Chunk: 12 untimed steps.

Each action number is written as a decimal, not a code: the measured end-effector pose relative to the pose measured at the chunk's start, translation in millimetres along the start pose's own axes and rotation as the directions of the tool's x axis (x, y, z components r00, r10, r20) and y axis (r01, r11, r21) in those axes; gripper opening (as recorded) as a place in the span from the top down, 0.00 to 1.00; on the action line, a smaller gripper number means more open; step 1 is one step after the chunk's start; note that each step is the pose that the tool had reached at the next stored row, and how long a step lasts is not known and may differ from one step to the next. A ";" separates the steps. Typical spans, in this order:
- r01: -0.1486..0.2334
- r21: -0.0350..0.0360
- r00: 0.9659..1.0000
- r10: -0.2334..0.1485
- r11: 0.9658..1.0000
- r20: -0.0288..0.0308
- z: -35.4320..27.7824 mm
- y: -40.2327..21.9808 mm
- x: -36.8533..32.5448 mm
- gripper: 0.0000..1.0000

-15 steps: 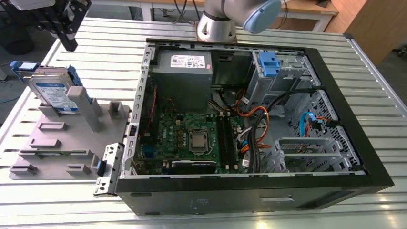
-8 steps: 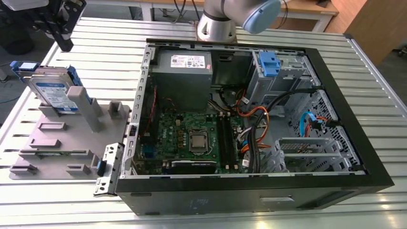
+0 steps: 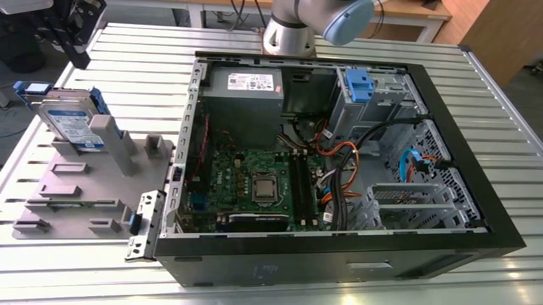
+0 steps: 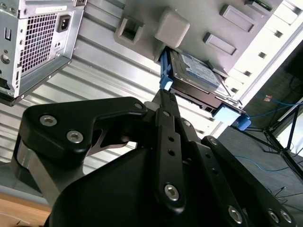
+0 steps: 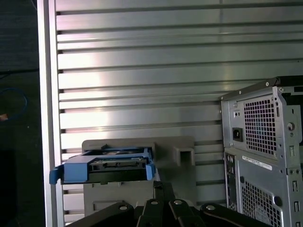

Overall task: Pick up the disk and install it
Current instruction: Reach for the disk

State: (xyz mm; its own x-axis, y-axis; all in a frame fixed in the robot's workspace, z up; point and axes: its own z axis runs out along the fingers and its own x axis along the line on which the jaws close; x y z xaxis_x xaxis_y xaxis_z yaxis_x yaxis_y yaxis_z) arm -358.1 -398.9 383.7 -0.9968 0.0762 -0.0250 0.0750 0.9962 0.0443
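At the exterior view's left, the robot's hand (image 3: 81,62) hangs over the slatted metal tabletop (image 3: 136,38). Its fingers look drawn together and hold nothing. It is near the disk (image 3: 72,124) but clear of it. The disk, silver with blue side rails, stands tilted on edge in a grey holder (image 3: 85,190) and has not yet been lifted. In both wrist views the disk (image 4: 196,71) (image 5: 109,165) lies just beyond the fingertips of the hand (image 4: 163,97) (image 5: 162,185), untouched.

Toward the exterior view's right, the open computer case (image 3: 339,260) lies on its side. Its grey power supply (image 3: 246,86) sits at the far end, with a metal drive bay (image 3: 382,95) beside it. Judging by this, the pick-up has not begun, and the whole installation is still to be done.
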 end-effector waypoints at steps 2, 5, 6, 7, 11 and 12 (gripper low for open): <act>0.000 0.000 1.000 0.000 1.000 0.000 0.1 -0.2 2.7 0.89; 0.000 0.000 1.000 0.000 1.000 0.000 0.3 -0.5 6.8 0.89; 0.000 0.000 1.000 0.000 1.000 0.000 0.3 -0.6 8.3 0.89; 0.000 0.000 1.000 0.000 1.000 0.000 0.3 -0.7 9.6 0.89; 0.000 0.000 1.000 0.000 1.000 0.000 0.5 -1.2 15.5 0.89; 0.000 0.000 1.000 0.000 1.000 0.000 0.5 -1.3 17.0 0.89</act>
State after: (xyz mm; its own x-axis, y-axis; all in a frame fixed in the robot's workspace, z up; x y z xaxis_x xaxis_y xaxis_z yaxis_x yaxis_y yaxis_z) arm -375.1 -398.9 382.7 -0.9968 0.0763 -0.0250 0.0751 0.9962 0.0444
